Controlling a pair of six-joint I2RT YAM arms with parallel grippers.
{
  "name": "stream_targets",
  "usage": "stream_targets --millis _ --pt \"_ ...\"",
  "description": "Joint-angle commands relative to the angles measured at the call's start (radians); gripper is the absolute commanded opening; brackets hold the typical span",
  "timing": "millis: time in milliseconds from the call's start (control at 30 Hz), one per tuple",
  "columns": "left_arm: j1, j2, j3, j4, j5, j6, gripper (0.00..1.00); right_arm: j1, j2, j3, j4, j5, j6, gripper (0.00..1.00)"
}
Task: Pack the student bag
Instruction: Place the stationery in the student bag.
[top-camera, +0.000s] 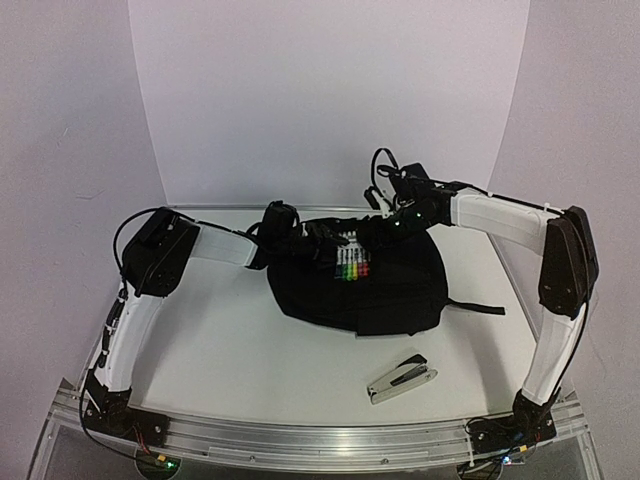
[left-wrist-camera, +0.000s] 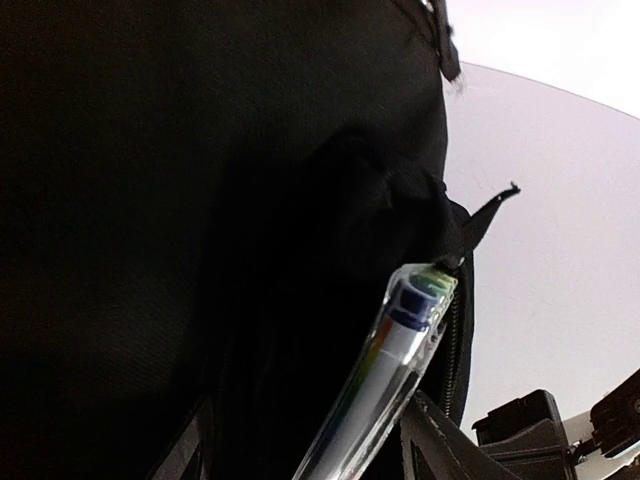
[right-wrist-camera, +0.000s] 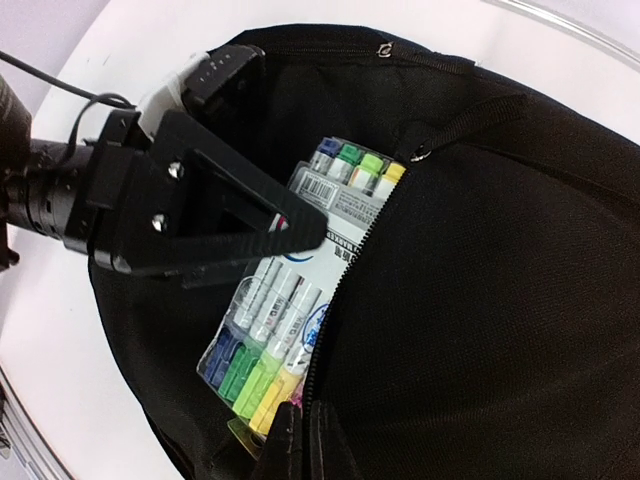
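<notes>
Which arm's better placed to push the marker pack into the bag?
Left, probably: the left gripper sits at the marker pack; the right gripper is shut on the zipper edge of the student bag.

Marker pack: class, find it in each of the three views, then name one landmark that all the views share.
Top external: marker pack at picture centre, on the student bag's upper part.
Left wrist: lower middle, seen edge-on.
Right wrist: centre-left, poking from the open zip.
Shared landmark: the student bag.

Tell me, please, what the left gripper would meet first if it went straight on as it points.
Probably the marker pack, sticking out of the student bag just ahead of the left gripper; depth is unclear.
</notes>
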Motion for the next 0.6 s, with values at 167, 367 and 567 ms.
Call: stream_targets --millis 167,367,567 --pt "0.028 -0.059 0.110 -0.308 -0.002 0.164 0.38 0.007 0.001 0.054 -0.024 -0.043 0.006 0.00" --pt "0.021 0.009 0.167 -0.152 0.110 0.140 0.13 0.005 0.018 0.088 -0.025 -0.051 -0.001 0.00" --pt "-0.006 0.085 0.328 -0.126 0.193 0.172 0.02 -0.001 0.050 0.140 -0.029 -0.045 -0.014 0.00"
